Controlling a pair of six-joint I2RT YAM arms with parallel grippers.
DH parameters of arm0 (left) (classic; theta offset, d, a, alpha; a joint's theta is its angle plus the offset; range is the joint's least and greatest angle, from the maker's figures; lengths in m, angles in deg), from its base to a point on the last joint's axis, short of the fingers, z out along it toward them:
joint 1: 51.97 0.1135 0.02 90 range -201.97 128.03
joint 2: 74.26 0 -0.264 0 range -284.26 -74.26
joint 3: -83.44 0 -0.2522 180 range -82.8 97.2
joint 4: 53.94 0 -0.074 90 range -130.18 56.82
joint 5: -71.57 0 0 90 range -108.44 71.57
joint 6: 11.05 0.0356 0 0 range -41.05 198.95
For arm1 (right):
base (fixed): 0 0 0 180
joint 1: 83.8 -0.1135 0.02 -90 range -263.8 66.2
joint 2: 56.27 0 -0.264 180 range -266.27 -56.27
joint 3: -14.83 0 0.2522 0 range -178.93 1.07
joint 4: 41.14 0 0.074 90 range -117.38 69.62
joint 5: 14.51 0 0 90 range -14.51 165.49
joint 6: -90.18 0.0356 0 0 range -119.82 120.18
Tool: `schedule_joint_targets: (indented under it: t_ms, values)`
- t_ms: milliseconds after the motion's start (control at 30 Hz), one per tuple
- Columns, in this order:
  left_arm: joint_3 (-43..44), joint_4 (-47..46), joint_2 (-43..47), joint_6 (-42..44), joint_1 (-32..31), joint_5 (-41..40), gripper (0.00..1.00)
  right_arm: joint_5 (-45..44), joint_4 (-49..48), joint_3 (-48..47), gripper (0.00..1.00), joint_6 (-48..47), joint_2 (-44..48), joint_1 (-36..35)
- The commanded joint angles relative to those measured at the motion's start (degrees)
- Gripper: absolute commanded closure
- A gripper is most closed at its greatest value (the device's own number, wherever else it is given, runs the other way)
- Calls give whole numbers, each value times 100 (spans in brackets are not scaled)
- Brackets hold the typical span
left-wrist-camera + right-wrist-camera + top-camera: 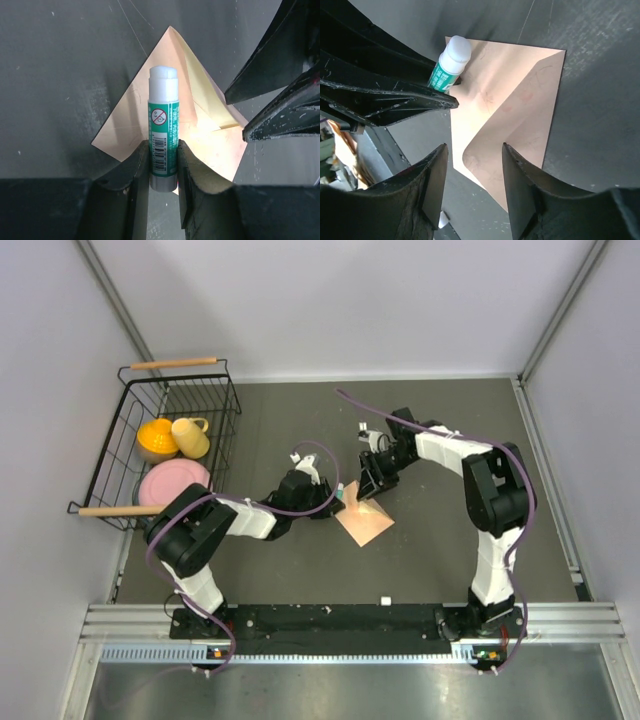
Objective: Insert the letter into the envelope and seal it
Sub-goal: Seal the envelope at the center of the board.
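Dark grey tabletop (427, 396) between pale walls; a flat peach paper envelope (365, 523) lies near its centre, between the two arms; the left gripper (162, 152) is closed narrowly on a green-and-white glue stick (163, 125), whose white tip sits over the envelope's left edge; the right gripper (474, 150) hovers over the envelope's far side, jaws moderately apart, holding nothing; a black wire basket (215, 400) of dishes stands far left.

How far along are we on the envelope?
No loose letter shows, so it is probably inside the envelope. In hand: left gripper clamps the glue stick over it; right gripper hangs open above. To do: the flap looks folded over, but glued or not I cannot tell; pressing it shut is left.
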Motion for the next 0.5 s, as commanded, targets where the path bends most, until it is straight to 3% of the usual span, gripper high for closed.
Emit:
schedule_joint_targets:
  t_ms: [0,67,467]
  values:
    - [122,-3,-109,-36,25,-12,100,445,-281,73,52,421,-109,-108]
    - [122,-11,-117,-36,25,-3,100,515,-299,91,52,492,-223,-116]
    - [122,-20,-56,8,25,23,100,1315,-747,293,85,1089,-1146,77]
